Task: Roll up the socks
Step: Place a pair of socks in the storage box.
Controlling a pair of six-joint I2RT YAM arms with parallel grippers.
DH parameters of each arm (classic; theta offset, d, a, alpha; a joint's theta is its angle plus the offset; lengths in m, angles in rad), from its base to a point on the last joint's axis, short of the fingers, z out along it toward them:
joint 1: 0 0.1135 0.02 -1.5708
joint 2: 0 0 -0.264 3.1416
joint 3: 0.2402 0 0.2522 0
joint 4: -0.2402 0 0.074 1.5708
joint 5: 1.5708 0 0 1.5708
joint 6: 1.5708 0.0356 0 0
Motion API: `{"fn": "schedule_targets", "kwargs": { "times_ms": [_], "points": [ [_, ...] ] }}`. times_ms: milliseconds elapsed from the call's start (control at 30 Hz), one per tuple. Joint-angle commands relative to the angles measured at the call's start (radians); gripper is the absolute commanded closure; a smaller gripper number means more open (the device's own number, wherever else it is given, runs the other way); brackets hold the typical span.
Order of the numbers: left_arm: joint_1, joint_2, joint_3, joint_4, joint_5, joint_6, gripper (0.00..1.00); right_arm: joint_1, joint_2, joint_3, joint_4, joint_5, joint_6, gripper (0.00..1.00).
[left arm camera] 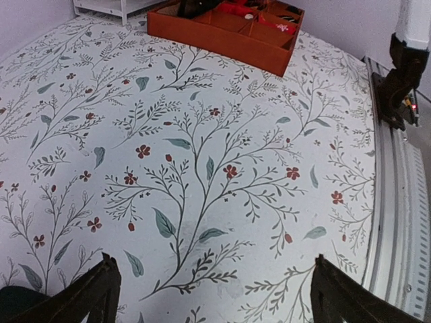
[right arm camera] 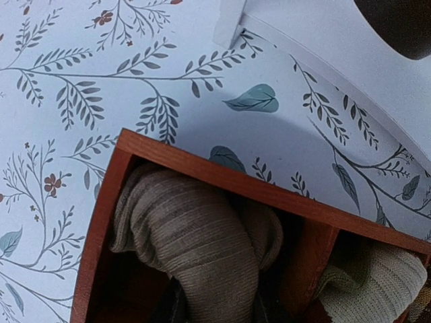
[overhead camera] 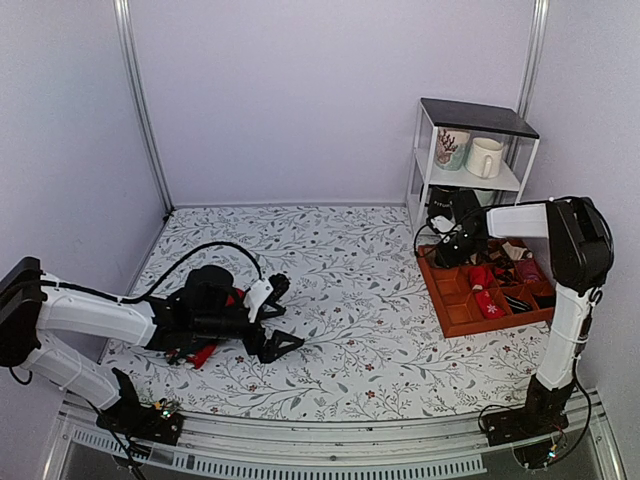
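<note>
The tan-brown socks are a ribbed roll lying in the corner compartment of the orange-red tray. My right gripper reaches into that compartment, and its dark fingers close on the roll's near end. In the top view the right gripper is at the tray's far left corner, and the socks are hidden under it. My left gripper hangs above the table at the left, open and empty. In the left wrist view its fingers stand wide apart over bare flowered cloth.
A red and dark sock pair lies under my left arm. The tray holds red and patterned rolled socks and a beige roll. A white shelf with two mugs stands behind the tray. The right arm's base is near the front rail.
</note>
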Motion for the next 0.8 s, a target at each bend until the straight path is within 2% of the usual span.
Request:
{"fn": "schedule_targets", "kwargs": {
  "times_ms": [0, 67, 267, 567, 767],
  "points": [
    [0.015, 0.026, 0.000, 0.019, 0.013, 0.019, 0.01, 0.025, 0.101, -0.027, -0.148, 0.034, 0.016, 0.99],
    [0.014, 0.041, 0.013, 0.012, 0.018, 0.021, 0.01, 0.025, 0.110, -0.012, -0.164, 0.028, 0.031, 0.97],
    [0.015, 0.059, 0.046, -0.021, 0.026, 0.029, 0.01, 0.026, 0.084, 0.045, -0.210, -0.050, 0.042, 0.76],
    [0.016, 0.031, 0.073, -0.063, 0.002, 0.038, 0.01, 0.025, 0.027, 0.191, -0.254, -0.114, 0.080, 0.55],
    [0.015, 0.026, 0.082, -0.077, -0.016, 0.042, 0.01, 0.024, 0.000, 0.270, -0.260, -0.124, 0.120, 0.45]
  ]
}}
